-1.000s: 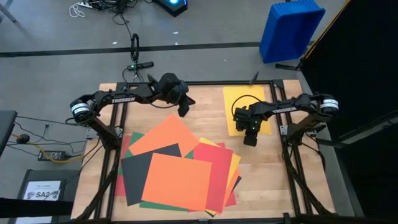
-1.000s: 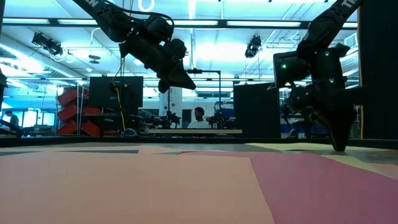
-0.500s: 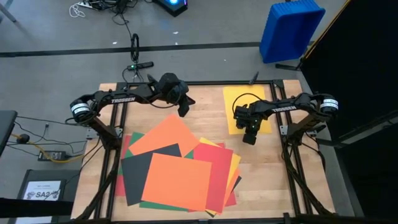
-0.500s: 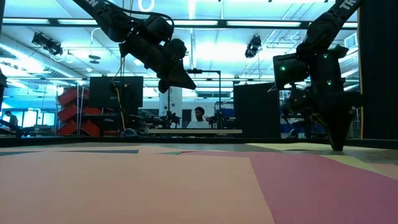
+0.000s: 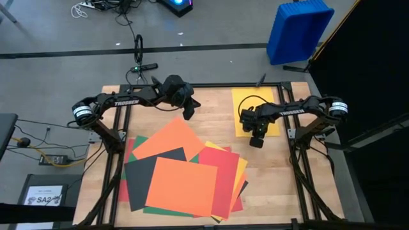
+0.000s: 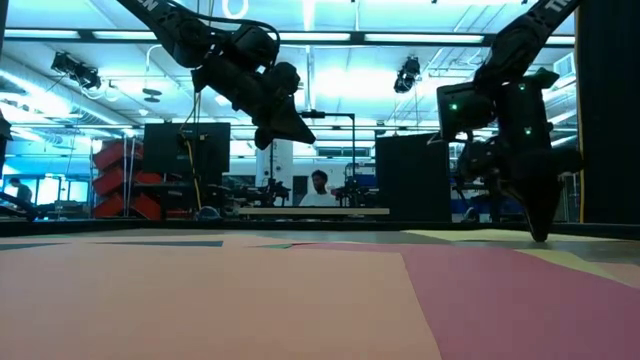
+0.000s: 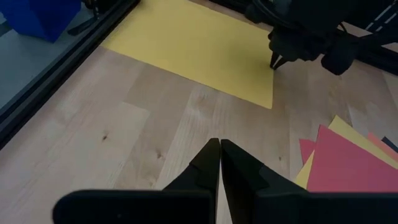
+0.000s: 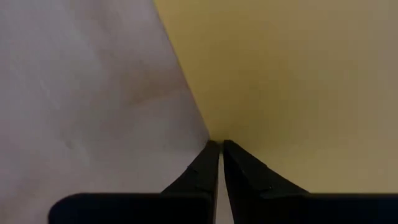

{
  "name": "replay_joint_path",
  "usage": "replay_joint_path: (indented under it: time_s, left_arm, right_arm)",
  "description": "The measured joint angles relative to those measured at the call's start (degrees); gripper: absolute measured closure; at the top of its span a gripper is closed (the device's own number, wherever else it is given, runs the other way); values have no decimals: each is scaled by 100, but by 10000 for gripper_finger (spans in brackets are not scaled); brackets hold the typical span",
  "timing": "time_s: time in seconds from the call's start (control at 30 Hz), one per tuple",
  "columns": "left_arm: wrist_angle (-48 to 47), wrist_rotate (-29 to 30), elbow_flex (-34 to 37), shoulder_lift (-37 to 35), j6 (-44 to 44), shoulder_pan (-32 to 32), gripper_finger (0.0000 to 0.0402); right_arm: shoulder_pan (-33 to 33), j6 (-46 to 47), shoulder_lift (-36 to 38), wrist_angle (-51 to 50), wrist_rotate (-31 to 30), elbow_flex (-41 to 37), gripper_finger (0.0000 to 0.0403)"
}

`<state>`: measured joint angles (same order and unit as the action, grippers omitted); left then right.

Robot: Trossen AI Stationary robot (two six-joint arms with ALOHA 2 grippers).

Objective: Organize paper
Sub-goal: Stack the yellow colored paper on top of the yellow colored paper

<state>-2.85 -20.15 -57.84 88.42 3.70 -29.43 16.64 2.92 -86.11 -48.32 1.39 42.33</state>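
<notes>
The left gripper (image 5: 188,115), closed and empty, hangs above bare surface (image 5: 211,115) beyond the paper pile (image 5: 182,176). Right of it, the right gripper (image 5: 255,142), closed, has its tips at the lone yellow sheet's (image 5: 246,102) near edge, nearest to it.

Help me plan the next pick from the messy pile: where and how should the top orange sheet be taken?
Probably the top orange sheet's corner nearest the left arm's side of the table. It lies flat on the pile, uncovered, so no edge stands up to pinch. Come from above with shut fingers, press and slide it off, rather than pinching.
</notes>
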Motion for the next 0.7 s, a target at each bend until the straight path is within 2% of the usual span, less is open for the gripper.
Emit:
replay_joint_path:
  time_s: [0.2, 0.5, 0.63, 0.7]
  left_arm:
    - [0, 1, 0, 0, 1, 0, 402]
    - [0, 1, 0, 0, 1, 20, 402]
    - [19, 1, 0, 0, 1, 26, 402]
    - [48, 1, 0, 0, 1, 28, 402]
  right_arm:
    - [-117, 53, 36, -42, 370, 0, 403]
    - [-122, 151, 151, -63, 444, 73, 403]
    - [-114, 210, 315, 53, 401, 495, 403]
    - [-70, 207, 416, 498, 223, 745, 403]
